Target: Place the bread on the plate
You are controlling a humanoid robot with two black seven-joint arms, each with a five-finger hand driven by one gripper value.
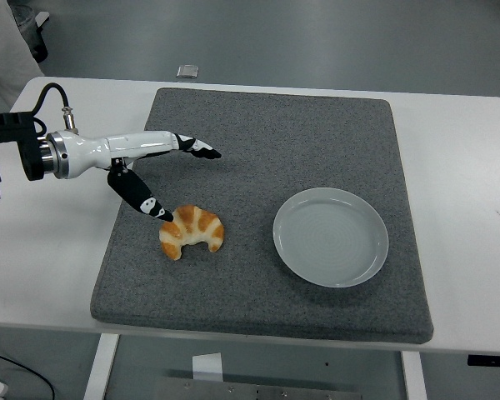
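Mat (267, 133) btwn croissant (192, 232) and plate (331, 237) lay bare, open passage. Left hand (162, 179) stood over mat's left edge, thumb tip at croissant. Far and right edges unobstructed.

It looks like a robotics lab or test room: a plain white table (458, 167) carrying a grey felt mat (275, 150) stands on a bare grey floor (317, 42), with exposed cabling (42, 104) at the table's left edge.
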